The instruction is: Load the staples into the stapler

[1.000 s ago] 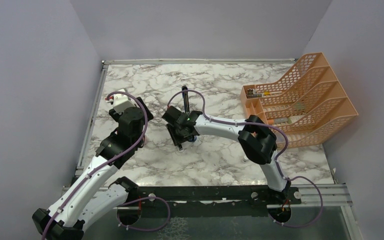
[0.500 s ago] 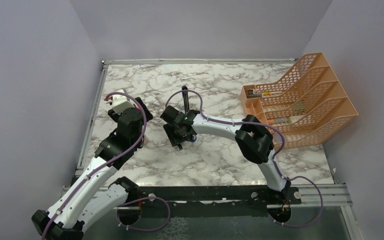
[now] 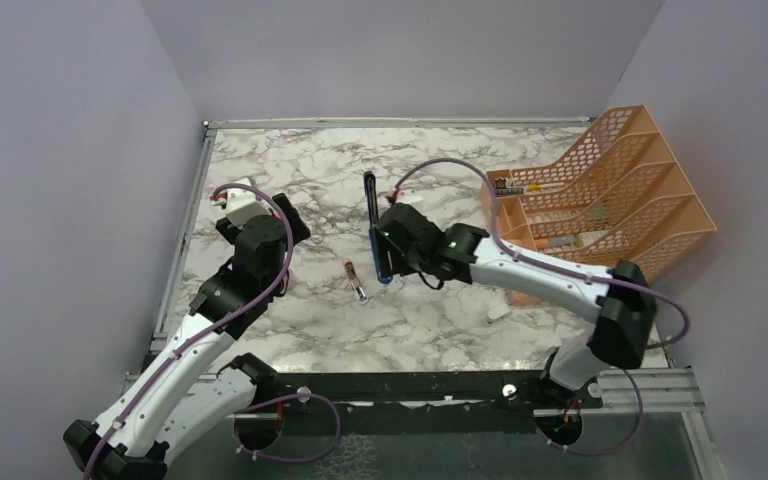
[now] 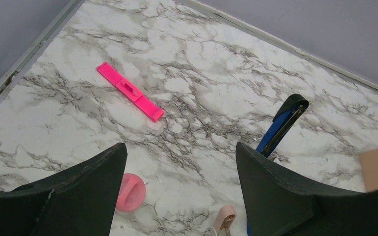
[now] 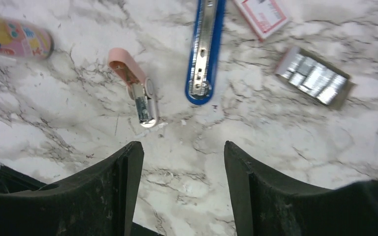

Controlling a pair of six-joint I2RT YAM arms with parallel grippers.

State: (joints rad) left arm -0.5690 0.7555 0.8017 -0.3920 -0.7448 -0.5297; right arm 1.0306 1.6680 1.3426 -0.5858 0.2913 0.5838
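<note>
the blue stapler (image 5: pixel 204 49) lies open, silver rail facing up, with the grey staples (image 5: pixel 314 77) near it, apart.

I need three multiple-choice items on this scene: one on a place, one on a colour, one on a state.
1. Right wrist view: where is the grey metallic block of staples relative to the slim blue stapler with silver rail? A on the rail; B beside it, apart; C under it.
2. Left wrist view: what colour is the flat plastic bar? A green; B yellow; C pink.
3. The right fingers are: A open and empty; B shut on the stapler; C shut on the staples.
Key: 1 B, a gap separates them; 2 C, it is bright pink; 3 A, nothing sits between them.
</note>
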